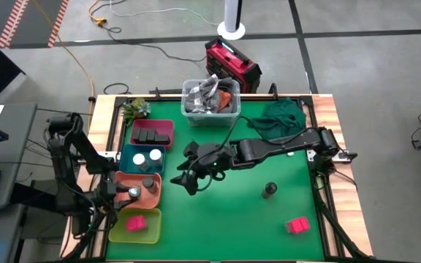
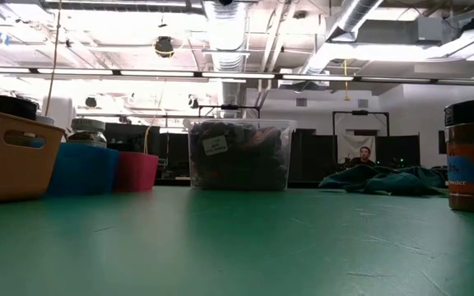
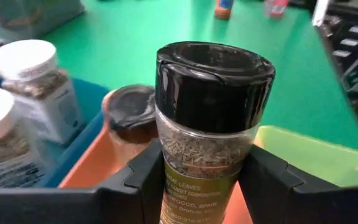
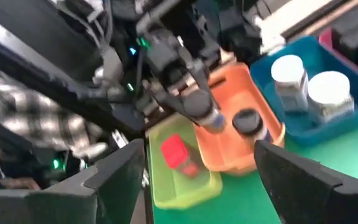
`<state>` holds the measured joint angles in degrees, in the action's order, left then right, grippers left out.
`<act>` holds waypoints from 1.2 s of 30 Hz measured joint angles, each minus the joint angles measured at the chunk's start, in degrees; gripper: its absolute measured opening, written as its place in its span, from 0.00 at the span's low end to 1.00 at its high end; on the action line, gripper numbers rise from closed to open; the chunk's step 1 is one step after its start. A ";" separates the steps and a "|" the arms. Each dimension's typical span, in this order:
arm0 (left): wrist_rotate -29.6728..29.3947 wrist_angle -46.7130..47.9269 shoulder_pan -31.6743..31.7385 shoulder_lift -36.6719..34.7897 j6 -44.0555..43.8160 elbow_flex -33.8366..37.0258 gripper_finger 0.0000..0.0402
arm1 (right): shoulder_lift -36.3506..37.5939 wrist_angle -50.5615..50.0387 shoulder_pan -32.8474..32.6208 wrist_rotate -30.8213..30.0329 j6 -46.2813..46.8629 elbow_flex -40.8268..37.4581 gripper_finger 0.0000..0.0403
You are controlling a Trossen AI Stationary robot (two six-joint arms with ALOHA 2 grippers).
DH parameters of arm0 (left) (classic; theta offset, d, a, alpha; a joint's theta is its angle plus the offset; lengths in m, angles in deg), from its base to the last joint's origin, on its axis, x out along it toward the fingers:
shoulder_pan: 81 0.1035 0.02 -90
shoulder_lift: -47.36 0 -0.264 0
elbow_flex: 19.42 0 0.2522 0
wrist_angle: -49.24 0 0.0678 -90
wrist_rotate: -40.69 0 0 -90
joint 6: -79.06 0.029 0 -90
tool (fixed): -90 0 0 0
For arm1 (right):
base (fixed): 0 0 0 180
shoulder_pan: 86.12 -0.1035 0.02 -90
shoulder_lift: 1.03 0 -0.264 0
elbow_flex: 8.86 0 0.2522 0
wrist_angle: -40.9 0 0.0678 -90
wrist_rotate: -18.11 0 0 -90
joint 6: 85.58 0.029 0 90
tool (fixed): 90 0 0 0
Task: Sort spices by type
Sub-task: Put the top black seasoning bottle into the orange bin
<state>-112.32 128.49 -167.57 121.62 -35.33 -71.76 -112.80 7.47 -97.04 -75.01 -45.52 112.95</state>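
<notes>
Black-capped herb jar (image 3: pixel 213 124), label "LEAVES", between left fingers (image 3: pixel 145 180)

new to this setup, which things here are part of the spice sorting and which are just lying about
Part of the job: black-lidded jar in left gripper; white-topped jars; black boxes; pink-red boxes; loose jar; trays.
Lying about: clear bin; green cloth; plant.

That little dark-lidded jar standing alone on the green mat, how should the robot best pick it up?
Probably from straight above, fingers closing across the round sides just below the lid. The dark-lidded jar stands upright with bare mat all around, so the open right gripper nearby has room on either side.
</notes>
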 joint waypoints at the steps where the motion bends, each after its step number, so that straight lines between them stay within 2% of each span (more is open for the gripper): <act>1: -0.15 0.06 0.58 -0.24 1.11 -0.58 0.42 | 0.03 -0.98 -0.03 0.02 -0.01 0.00 0.81; 6: -0.29 1.94 3.68 -3.39 8.22 -3.03 0.42 | -0.15 -2.01 0.00 0.27 -0.06 -0.11 0.81; 9: 0.28 2.68 4.29 -5.19 12.40 -2.21 0.42 | -0.10 -2.02 0.06 0.52 -0.08 -0.11 0.81; 16: -1.35 3.09 4.72 -9.55 14.66 0.35 0.42 | -0.10 -2.37 -0.48 1.78 -0.46 -0.11 0.81; 25: -4.77 2.46 4.72 -11.39 23.04 0.35 0.42 | -0.10 -2.61 -1.10 1.96 -1.11 -0.11 0.81; 28: -4.80 2.47 4.72 -11.39 23.66 0.48 0.42 | -0.10 -2.57 -1.10 1.96 -1.12 -0.11 0.81; 32: -4.64 2.42 4.72 -11.39 19.55 1.69 0.42 | -0.10 -2.55 -1.06 1.96 -1.11 -0.11 0.81; 36: -4.54 -1.87 4.72 -11.39 17.69 4.29 0.42 | -0.10 -2.52 -1.08 1.94 -1.41 -0.11 0.81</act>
<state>-116.86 126.62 -162.84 110.23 -17.63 -67.47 -112.90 4.94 -98.11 -73.08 -46.93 112.84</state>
